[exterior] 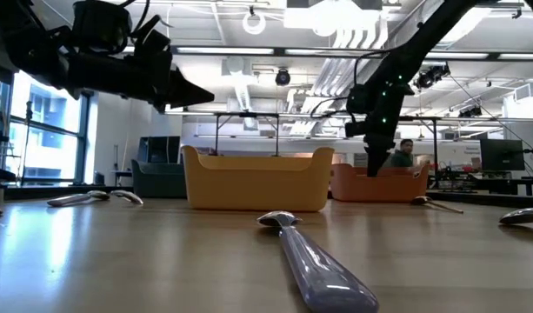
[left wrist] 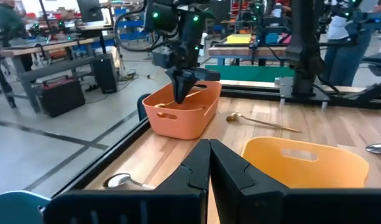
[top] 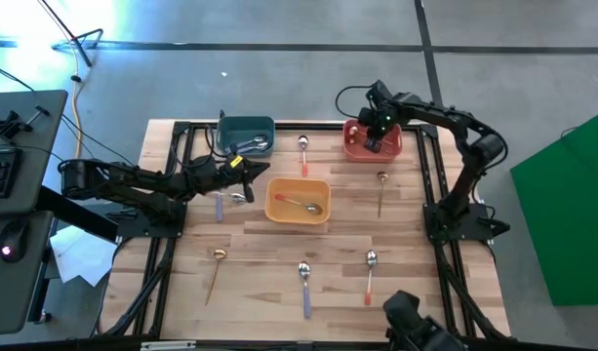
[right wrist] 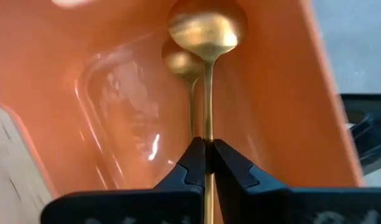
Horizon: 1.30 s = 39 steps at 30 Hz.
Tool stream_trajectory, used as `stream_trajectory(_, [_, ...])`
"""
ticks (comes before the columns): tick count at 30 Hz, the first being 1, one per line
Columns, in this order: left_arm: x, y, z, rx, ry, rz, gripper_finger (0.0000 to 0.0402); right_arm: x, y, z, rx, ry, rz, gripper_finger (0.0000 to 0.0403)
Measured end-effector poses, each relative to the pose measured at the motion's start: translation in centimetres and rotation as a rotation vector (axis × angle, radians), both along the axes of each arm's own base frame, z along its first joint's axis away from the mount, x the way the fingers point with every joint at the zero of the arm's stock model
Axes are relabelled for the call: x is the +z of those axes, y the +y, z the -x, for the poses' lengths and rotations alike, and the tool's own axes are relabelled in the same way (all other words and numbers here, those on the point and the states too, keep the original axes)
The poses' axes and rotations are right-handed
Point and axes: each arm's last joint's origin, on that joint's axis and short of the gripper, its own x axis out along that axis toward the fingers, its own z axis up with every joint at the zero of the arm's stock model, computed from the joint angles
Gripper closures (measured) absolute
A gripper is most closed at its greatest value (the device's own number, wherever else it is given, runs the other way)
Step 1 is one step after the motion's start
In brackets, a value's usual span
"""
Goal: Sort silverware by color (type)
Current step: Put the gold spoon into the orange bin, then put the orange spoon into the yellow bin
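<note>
My right gripper (top: 374, 139) is over the red bin (top: 396, 148) at the far right, shut on a thin gold spoon (right wrist: 207, 37) whose head points out to one side. A second gold head (right wrist: 181, 62) shows beside it; spoon or reflection, I cannot tell. My left gripper (top: 252, 172) is shut and empty, above the table between the teal bin (top: 245, 130) and the yellow bin (top: 299, 200). The teal bin holds lavender spoons (top: 252, 146); the yellow bin holds a red-handled spoon (top: 300, 205). My right gripper pinches the gold spoon's thin handle (right wrist: 207, 134) between its two fingertips. The fingers point down into the red bin and cross the handle. The spoon lies roughly level across the fingertips, inside the bin; whether the head touches the bin I cannot tell.
Loose spoons lie on the table: a red-handled one (top: 303, 151) between the teal and red bins, a gold one (top: 381, 190) right of the yellow bin, a lavender one (top: 220, 203) under the left arm, and a gold (top: 216, 268), a lavender (top: 305, 283) and a red-handled one (top: 370, 273) near the front.
</note>
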Motion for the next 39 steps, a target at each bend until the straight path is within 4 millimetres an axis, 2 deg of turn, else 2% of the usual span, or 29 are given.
stream_trajectory(3, [0.1, -0.1, -0.3, -0.011, 0.035, -0.059, 0.0401, -0.7, -0.1, -0.1, 0.005, 0.016, -0.015, 0.04])
stream_trajectory(8, [0.9, 0.0, -0.8, -0.026, 0.01, -0.035, 0.0401, -1.4, -0.3, -0.2, 0.005, 0.029, -0.029, 0.04])
stream_trajectory(12, [0.7, -0.5, -0.9, -0.057, 0.02, -0.016, 0.0401, -1.5, -0.4, -0.2, 0.01, 0.029, -0.026, 0.0395])
stream_trajectory(24, [0.0, -0.5, -0.8, -0.047, 0.077, 0.063, 0.0401, -1.3, -0.5, -0.4, -0.054, 0.0, -0.019, 0.0313])
stream_trajectory(28, [-0.1, -0.2, -0.7, -0.07, 0.096, 0.029, 0.0401, 0.1, 0.0, -0.3, -0.079, -0.026, 0.001, 0.0317])
stream_trajectory(32, [-0.2, 0.2, -0.9, -0.104, 0.177, 0.009, 0.0401, 2.9, 1.6, -1.0, -0.044, -0.079, 0.072, 0.0367])
stream_trajectory(35, [0.1, 0.5, -1.3, -0.12, 0.268, -0.013, 0.0401, 5.0, 3.3, -2.2, 0.042, -0.227, 0.102, 0.0397])
stream_trajectory(39, [0.6, 0.4, -1.9, -0.145, 0.394, -0.002, 0.0401, 5.2, 6.2, -3.7, 0.137, -0.455, 0.208, 0.0398])
